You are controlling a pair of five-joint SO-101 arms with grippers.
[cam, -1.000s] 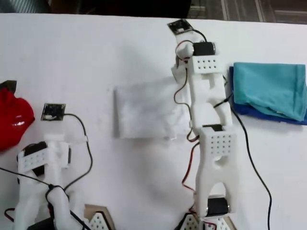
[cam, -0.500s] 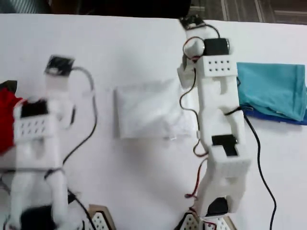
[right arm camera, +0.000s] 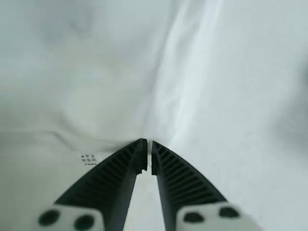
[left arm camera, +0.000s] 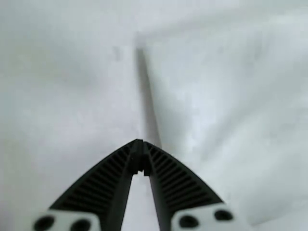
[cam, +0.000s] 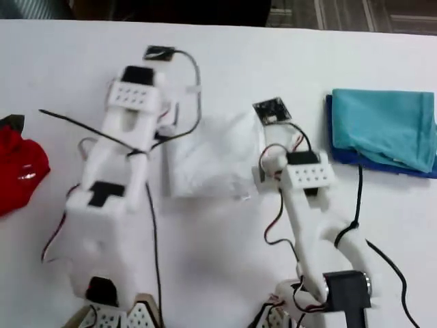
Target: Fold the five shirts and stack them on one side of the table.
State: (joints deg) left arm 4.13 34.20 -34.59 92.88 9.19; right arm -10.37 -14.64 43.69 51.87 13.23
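High view: you have the white shirt (cam: 212, 154) lying flat near the middle of the table (cam: 205, 266). It is a rough rectangle and looks a bit rumpled on the side toward the right edge. The teal shirt (cam: 386, 126) is folded at the right edge and sits on top of a blue shirt (cam: 341, 156), which peeks out under its left and near sides. The red shirt (cam: 20, 171) is bunched up at the left edge, well apart from the white one.

Your left arm (cam: 113, 178) stretches from the near edge to the white shirt's left side. Your right arm (cam: 311, 205) comes from the near edge to the shirt's right side, so the shirt lies between the two.

Left wrist view: your left gripper (left arm camera: 139, 149) has its fingers closed tip to tip with nothing visible between them. The tips are right at the white shirt's straight edge, with bare table on one side and cloth on the other. You cannot tell whether they touch the cloth.

Right wrist view: your right gripper (right arm camera: 146, 149) is closed too, with just a thin slit between the tips. It is low over the white shirt at a long crease, with a small label (right arm camera: 87, 158) just beside it. No cloth is visibly pinched.
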